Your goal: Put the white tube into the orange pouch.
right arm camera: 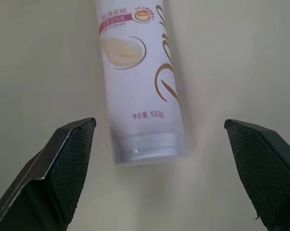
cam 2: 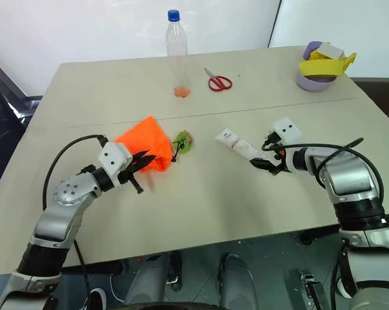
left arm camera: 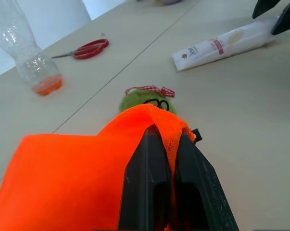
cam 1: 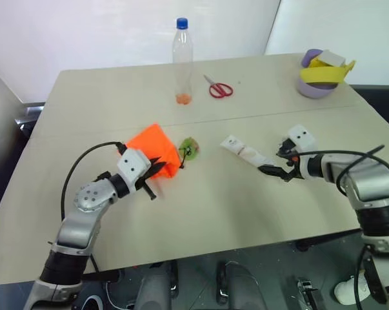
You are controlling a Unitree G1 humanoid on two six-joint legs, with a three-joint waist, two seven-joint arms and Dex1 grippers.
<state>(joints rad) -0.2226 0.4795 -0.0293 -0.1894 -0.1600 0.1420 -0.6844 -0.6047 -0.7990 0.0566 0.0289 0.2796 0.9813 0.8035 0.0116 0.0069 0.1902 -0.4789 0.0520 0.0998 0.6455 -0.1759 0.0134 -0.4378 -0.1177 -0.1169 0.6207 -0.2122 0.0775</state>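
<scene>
The white tube (cam 1: 246, 152) lies flat on the table, right of centre, its capped end toward my right gripper (cam 1: 279, 161). That gripper is open, tilted down, its fingertips spread to either side of the tube's (right arm camera: 137, 82) near end without touching it. The orange pouch (cam 1: 154, 150) is lifted at the left, its edge pinched in my left gripper (cam 1: 157, 169), which is shut on the fabric (left arm camera: 87, 178). Its black cord runs to a green round tag (cam 1: 191, 148) resting on the table beside it.
A tall clear bottle (cam 1: 182, 61) with a blue cap stands at the back, red scissors (cam 1: 218, 87) to its right. A purple bowl (cam 1: 317, 84) holding yellow and white items sits at the far right corner. The table's front edge (cam 1: 200, 252) runs below both arms.
</scene>
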